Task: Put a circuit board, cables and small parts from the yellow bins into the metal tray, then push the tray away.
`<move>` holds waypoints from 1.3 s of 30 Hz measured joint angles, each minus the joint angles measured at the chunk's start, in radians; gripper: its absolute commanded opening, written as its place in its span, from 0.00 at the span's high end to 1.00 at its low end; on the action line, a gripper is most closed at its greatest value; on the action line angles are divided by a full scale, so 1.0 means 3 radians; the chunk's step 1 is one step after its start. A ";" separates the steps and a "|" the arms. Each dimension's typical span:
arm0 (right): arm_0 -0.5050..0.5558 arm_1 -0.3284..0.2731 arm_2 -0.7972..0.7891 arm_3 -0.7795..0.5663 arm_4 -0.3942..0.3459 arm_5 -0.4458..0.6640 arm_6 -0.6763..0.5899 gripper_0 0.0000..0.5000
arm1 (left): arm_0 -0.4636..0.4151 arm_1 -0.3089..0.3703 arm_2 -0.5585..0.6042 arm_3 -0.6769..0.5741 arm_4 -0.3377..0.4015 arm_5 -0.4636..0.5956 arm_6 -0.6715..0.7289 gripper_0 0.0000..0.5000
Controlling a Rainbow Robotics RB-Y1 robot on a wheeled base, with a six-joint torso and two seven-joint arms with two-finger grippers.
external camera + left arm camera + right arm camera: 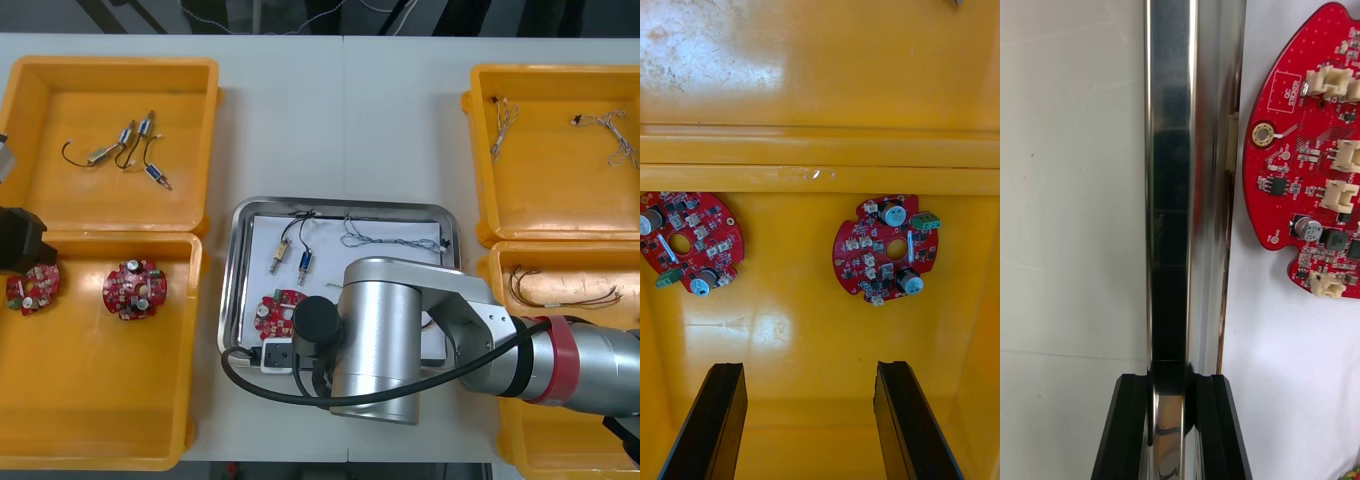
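Front view: the shiny rectangular metal tray point(232, 290) held a round red circuit board point(278, 312), cables point(390, 240) and small metal parts point(305, 262), seemingly complete. Right wrist view: the right gripper point(1171, 379) clamped its rim for pushing. Left wrist view: the left gripper point(809, 367) hung, fingers apart, over a yellow plastic bin point(790, 337).

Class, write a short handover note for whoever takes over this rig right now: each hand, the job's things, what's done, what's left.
Right hand: shut on the metal tray's rim, beside the circuit board inside.
Left hand: open, above two more circuit boards in the near-left yellow bin.
Done: tray also holds small metal parts and a blue and white cable.
Left: push the tray away.
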 measured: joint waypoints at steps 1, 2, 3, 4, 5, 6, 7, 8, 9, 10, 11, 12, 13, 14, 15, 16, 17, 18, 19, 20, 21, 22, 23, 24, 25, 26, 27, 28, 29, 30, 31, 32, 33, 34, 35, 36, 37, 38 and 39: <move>-0.0022 -0.0002 0.0000 0.0000 -0.0017 0.0000 0.0000 0.80 | 0.0000 0.0000 0.0000 0.0000 0.0000 0.0000 0.0000 0.00; -0.0043 -0.0004 0.0000 0.0000 -0.0032 0.0000 0.0000 0.80 | 0.0000 0.0000 0.0000 0.0000 0.0000 0.0000 0.0000 0.00; -0.0063 -0.0007 0.0000 0.0000 -0.0040 0.0000 0.0000 0.80 | 0.0000 0.0000 0.0000 0.0000 0.0000 0.0000 0.0000 0.00; -0.0080 -0.0010 0.0000 0.0000 -0.0045 0.0000 0.0000 0.80 | 0.0000 0.0000 0.0000 0.0000 0.0000 0.0000 0.0000 0.00; -0.0098 -0.0014 0.0000 0.0000 -0.0049 0.0000 0.0000 0.80 | 0.0000 0.0000 0.0000 0.0000 0.0000 0.0000 0.0000 0.00; -0.0114 -0.0017 0.0000 0.0000 -0.0056 0.0000 0.0000 0.80 | 0.0000 0.0000 0.0000 0.0000 0.0000 0.0000 0.0000 0.00; -0.0129 -0.0022 0.0001 0.0001 -0.0064 0.0000 0.0000 0.80 | 0.0000 0.0000 0.0000 0.0000 0.0000 0.0000 0.0000 0.00; -0.0141 -0.0027 0.0001 0.0001 -0.0070 0.0000 0.0000 0.80 | 0.0000 0.0000 0.0000 0.0000 0.0000 0.0000 0.0000 0.00; -0.0150 -0.0033 0.0001 0.0004 -0.0074 0.0000 0.0000 0.80 | 0.0000 0.0000 0.0000 0.0000 0.0000 0.0000 0.0000 0.00; -0.0158 -0.0037 0.0001 0.0013 -0.0077 0.0000 0.0000 0.80 | 0.0000 0.0000 0.0000 0.0000 0.0000 0.0000 0.0000 0.00; -0.0165 -0.0038 0.0001 0.0029 -0.0080 -0.0001 0.0000 0.80 | 0.0000 0.0000 0.0000 0.0000 0.0000 0.0000 0.0000 0.00; -0.0171 -0.0039 0.0001 0.0052 -0.0081 -0.0002 0.0000 0.80 | 0.0000 0.0000 0.0000 0.0000 0.0000 0.0000 0.0000 0.00; -0.0177 -0.0039 0.0001 0.0076 -0.0081 -0.0008 0.0000 0.80 | 0.0000 0.0000 0.0000 0.0000 0.0000 0.0000 0.0000 0.00; -0.0185 -0.0039 0.0001 0.0107 -0.0081 -0.0019 0.0000 0.80 | 0.0000 0.0000 0.0000 0.0000 0.0000 0.0000 0.0000 0.00; -0.0194 -0.0039 0.0001 0.0137 -0.0081 -0.0030 0.0000 0.80 | 0.0000 0.0000 0.0000 0.0000 0.0000 0.0000 0.0000 0.00; -0.0205 -0.0039 0.0001 0.0162 -0.0081 -0.0037 0.0000 0.80 | 0.0000 0.0000 0.0000 0.0000 0.0000 0.0000 0.0000 0.00; -0.0218 -0.0039 0.0001 0.0186 -0.0081 -0.0038 0.0000 0.80 | 0.0000 0.0000 0.0000 0.0000 0.0000 0.0000 0.0000 0.00; -0.0234 -0.0039 0.0001 0.0209 -0.0081 -0.0038 0.0000 0.80 | 0.0000 0.0000 0.0000 0.0000 0.0000 0.0000 0.0000 0.00; -0.0250 -0.0039 0.0001 0.0228 -0.0081 -0.0038 0.0000 0.80 | 0.0000 0.0000 0.0000 0.0000 0.0000 0.0000 0.0000 0.00; -0.0267 -0.0039 0.0001 0.0242 -0.0081 -0.0038 0.0000 0.80 | 0.0000 0.0000 0.0000 0.0000 0.0000 0.0000 -0.0001 0.00; -0.0287 -0.0039 0.0001 0.0250 -0.0082 -0.0038 0.0000 0.80 | 0.0000 0.0000 0.0000 0.0000 0.0000 0.0000 -0.0001 0.00; -0.0308 -0.0039 0.0001 0.0255 -0.0086 -0.0038 0.0000 0.80 | 0.0000 0.0000 0.0000 0.0000 0.0000 0.0000 -0.0001 0.00; -0.0331 -0.0039 0.0001 0.0262 -0.0101 -0.0038 0.0000 0.80 | 0.0000 0.0000 0.0000 0.0000 0.0000 0.0000 -0.0001 0.00; -0.0357 -0.0039 0.0001 0.0276 -0.0127 -0.0038 0.0000 0.80 | 0.0000 0.0000 0.0000 0.0000 0.0000 0.0000 -0.0001 0.00; -0.0385 -0.0039 0.0002 0.0293 -0.0151 -0.0041 0.0000 0.80 | 0.0000 0.0000 0.0000 0.0000 0.0000 0.0000 -0.0001 0.00; -0.0411 -0.0039 0.0002 0.0312 -0.0176 -0.0046 0.0000 0.80 | 0.0000 0.0000 0.0000 0.0000 0.0000 0.0000 -0.0001 0.00; -0.0436 -0.0039 0.0002 0.0335 -0.0198 -0.0055 0.0000 0.80 | 0.0000 0.0000 0.0000 0.0000 0.0000 0.0000 -0.0001 0.00; -0.0460 -0.0039 0.0002 0.0352 -0.0213 -0.0060 0.0000 0.80 | 0.0000 0.0000 0.0000 0.0000 0.0000 0.0000 -0.0001 0.00; -0.0484 -0.0039 0.0002 0.0367 -0.0223 -0.0064 0.0000 0.80 | 0.0000 0.0000 0.0000 0.0000 0.0000 0.0000 -0.0001 0.00; -0.0507 -0.0039 0.0002 0.0384 -0.0232 -0.0072 0.0000 0.80 | 0.0000 0.0000 0.0000 0.0000 0.0000 0.0000 -0.0001 0.00; -0.0528 -0.0039 0.0002 0.0403 -0.0240 -0.0079 0.0000 0.80 | 0.0000 0.0000 0.0000 0.0000 0.0000 0.0000 -0.0001 0.00; -0.0547 -0.0039 0.0002 0.0423 -0.0247 -0.0084 0.0000 0.80 | 0.0000 0.0000 0.0000 0.0000 0.0000 0.0000 -0.0001 0.00; -0.0565 -0.0039 0.0002 0.0444 -0.0253 -0.0090 0.0000 0.80 | 0.0000 0.0000 0.0000 0.0000 0.0000 0.0000 -0.0001 0.00; -0.0580 -0.0039 0.0002 0.0462 -0.0255 -0.0097 0.0000 0.80 | 0.0000 0.0000 0.0000 0.0000 0.0000 0.0000 -0.0001 0.00; -0.0594 -0.0039 0.0002 0.0477 -0.0255 -0.0105 0.0000 0.80 | 0.0000 0.0000 0.0000 0.0000 0.0000 0.0000 -0.0001 0.00; -0.0607 -0.0039 0.0002 0.0492 -0.0255 -0.0113 0.0000 0.80 | 0.0000 0.0000 0.0000 0.0000 0.0000 0.0000 -0.0001 0.00; -0.0621 -0.0039 0.0002 0.0512 -0.0255 -0.0125 0.0001 0.80 | 0.0000 0.0000 0.0000 0.0000 0.0000 0.0000 -0.0001 0.00; -0.0634 -0.0039 0.0002 0.0537 -0.0255 -0.0139 0.0001 0.80 | 0.0000 0.0000 0.0000 0.0000 0.0000 0.0000 -0.0001 0.00; -0.0647 -0.0039 0.0002 0.0560 -0.0255 -0.0154 0.0001 0.80 | 0.0000 0.0000 0.0000 0.0000 0.0000 0.0000 -0.0001 0.00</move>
